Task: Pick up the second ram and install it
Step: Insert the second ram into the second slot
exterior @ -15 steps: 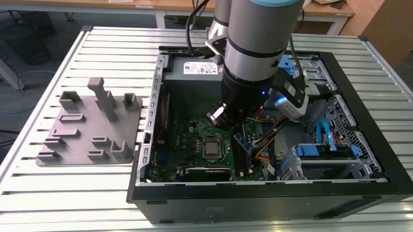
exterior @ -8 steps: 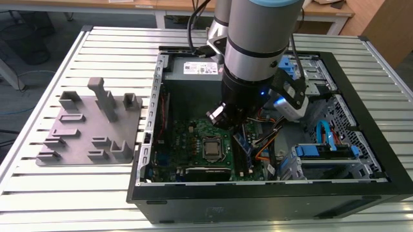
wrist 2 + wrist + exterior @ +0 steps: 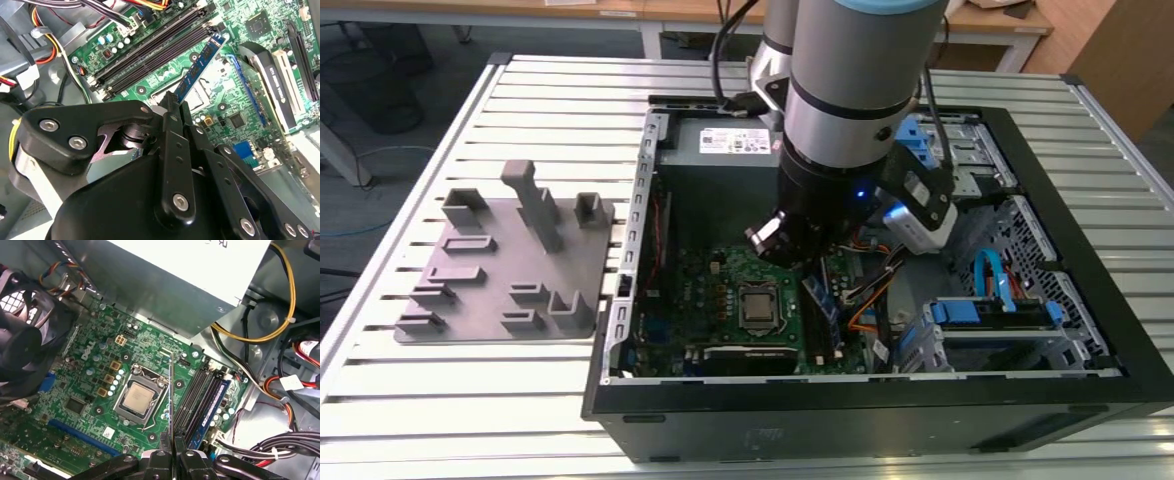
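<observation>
My gripper [image 3: 174, 106] is shut on the second ram [image 3: 199, 69], a thin green stick with a blue label that juts out from between the fingers. In the first wrist view the second ram [image 3: 171, 395] is seen edge-on as a thin line, held by the gripper [image 3: 173, 452] above the motherboard [image 3: 95, 385], between the processor socket [image 3: 137, 400] and the black memory slots [image 3: 197, 392]. Another stick with a blue label [image 3: 214, 407] sits in the outermost slot. In the exterior view the gripper [image 3: 775, 246] hangs inside the open computer case [image 3: 624, 300].
A grey fixture block [image 3: 507, 270] with upright posts stands at the exterior view's left of the case. Inside are a power supply [image 3: 720, 140], a black fan [image 3: 22, 345], cable bundles [image 3: 280, 390] and a drive cage [image 3: 987, 320]. The case rests on a slatted metal table [image 3: 454, 410].
</observation>
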{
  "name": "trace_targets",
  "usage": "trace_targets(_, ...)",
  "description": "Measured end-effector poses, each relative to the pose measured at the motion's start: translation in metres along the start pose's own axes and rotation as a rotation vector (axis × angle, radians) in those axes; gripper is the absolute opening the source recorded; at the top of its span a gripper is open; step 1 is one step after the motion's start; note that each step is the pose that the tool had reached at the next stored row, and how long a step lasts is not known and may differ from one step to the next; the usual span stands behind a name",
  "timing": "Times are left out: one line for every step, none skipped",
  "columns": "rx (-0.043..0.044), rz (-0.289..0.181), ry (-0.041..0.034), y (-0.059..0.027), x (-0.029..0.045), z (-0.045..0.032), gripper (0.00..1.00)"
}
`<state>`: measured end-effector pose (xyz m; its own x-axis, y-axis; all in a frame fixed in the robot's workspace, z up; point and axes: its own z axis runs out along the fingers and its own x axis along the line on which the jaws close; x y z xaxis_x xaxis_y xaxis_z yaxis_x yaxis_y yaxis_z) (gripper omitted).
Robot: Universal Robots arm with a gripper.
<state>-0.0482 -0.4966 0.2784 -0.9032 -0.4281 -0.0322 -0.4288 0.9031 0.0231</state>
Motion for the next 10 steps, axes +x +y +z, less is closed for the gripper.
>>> trace_targets(0.0001, 0.006, -0.0002, 0.0, 0.0, 0.0, 0.14)
trace_targets(0.0004, 0.012, -0.0003, 0.0, 0.0, 0.0, 0.14)
trace_targets(0.0006, 0.017, -0.0004, 0.0, 0.0, 0.0, 0.14)
trace_targets(0.0008, 0.023, -0.0005, 0.0, 0.0, 0.0, 0.14)
trace_targets(0.001, 0.029, -0.0006, 0.0, 0.0, 0.0, 0.14)
trace_targets(0.0012, 0.035, -0.0008, 0.0, 0.0, 0.0, 0.14)
trace_targets(0.0014, 0.041, -0.0009, 0.0, 0.0, 0.0, 0.14)
trace_targets(0.0016, 0.047, -0.0011, 0.0, 0.0, 0.0001, 0.14)
trace_targets(0.0018, 0.053, -0.0012, 0.0, 0.0, 0.0001, 0.14)
trace_targets(0.002, 0.059, -0.0013, 0.0, 0.0, 0.0001, 0.14)
